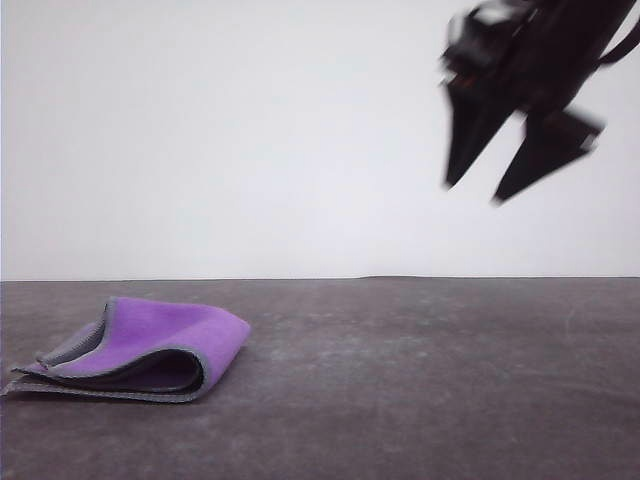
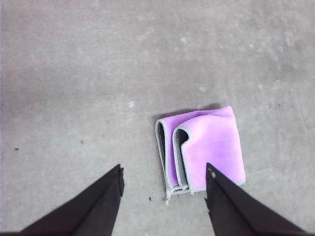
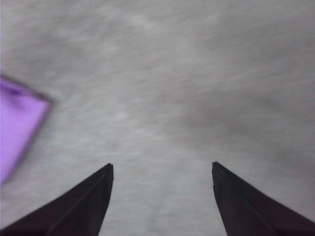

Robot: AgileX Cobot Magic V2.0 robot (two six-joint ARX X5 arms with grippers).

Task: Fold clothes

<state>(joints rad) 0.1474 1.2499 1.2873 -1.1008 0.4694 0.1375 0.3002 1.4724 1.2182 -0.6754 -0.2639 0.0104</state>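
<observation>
The clothes point(image 1: 150, 350) are one small cloth lying folded over on the grey table at the front left, purple face out with grey stitched edging. In the left wrist view the folded clothes point(image 2: 206, 147) lie below my left gripper point(image 2: 164, 179), which hangs open above the table with nothing between its fingers. My right gripper point(image 1: 476, 192) is raised high at the upper right, blurred, open and empty. The right wrist view shows my right gripper point(image 3: 162, 167) open over bare table, with a corner of the purple clothes point(image 3: 15, 132) at the picture's edge.
The grey table point(image 1: 430, 380) stretches to the right of the cloth. A plain white wall point(image 1: 250, 130) stands behind the table's far edge.
</observation>
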